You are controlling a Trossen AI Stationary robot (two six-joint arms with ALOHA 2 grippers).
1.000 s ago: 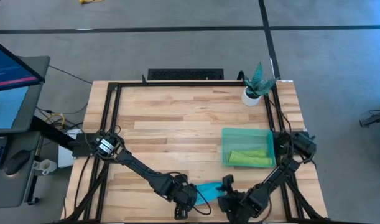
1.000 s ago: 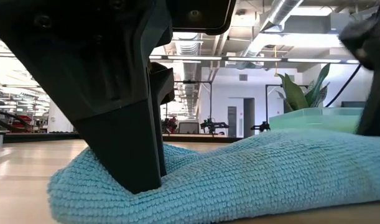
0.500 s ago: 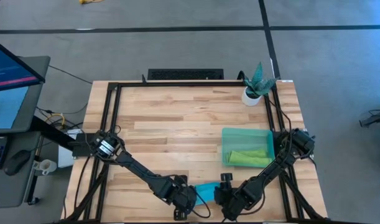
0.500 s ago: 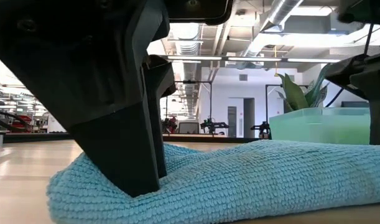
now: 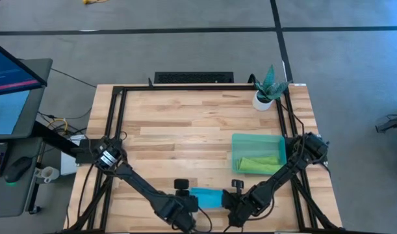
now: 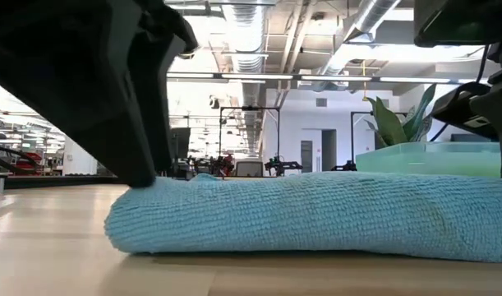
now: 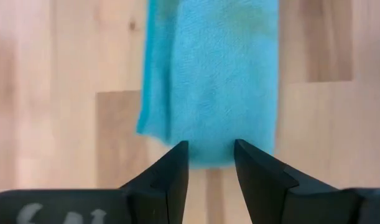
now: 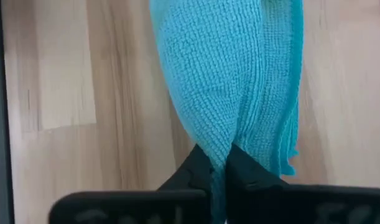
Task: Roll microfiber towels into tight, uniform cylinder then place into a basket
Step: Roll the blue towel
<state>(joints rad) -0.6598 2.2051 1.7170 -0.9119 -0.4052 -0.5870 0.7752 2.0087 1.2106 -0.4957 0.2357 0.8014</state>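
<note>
The turquoise microfiber towel (image 5: 206,197) lies rolled into a long bundle on the table near its front edge; the low view shows its whole length resting on the wood (image 6: 316,210). My left gripper (image 7: 209,152) stands open at the roll's left end, with the towel's end showing in the gap between its fingers. My right gripper (image 8: 218,163) is shut on the roll's right end. The lime green towel (image 5: 260,164) lies rolled inside the green basket (image 5: 240,140) at the right. My left gripper hovers just above the roll's left end (image 6: 156,182). It pinches no cloth between the two fingers. My right gripper pinches the roll's right end (image 8: 217,140) between its two shut fingers. The cloth gathers into a narrow fold of several layers at the fingertips. The roll stays lying on the table.
A small white pot with a plant (image 5: 264,97) stands at the far right corner. The basket (image 6: 423,156) rises just behind the roll's right part. A black frame (image 5: 120,123) runs along the table's edges. Bare wood lies across the table's middle and left.
My left gripper has come up out of the dent it pressed in the towel and now hovers above the roll's left end. My right gripper has shut on the towel's right end. The towel now lies longer and level.
</note>
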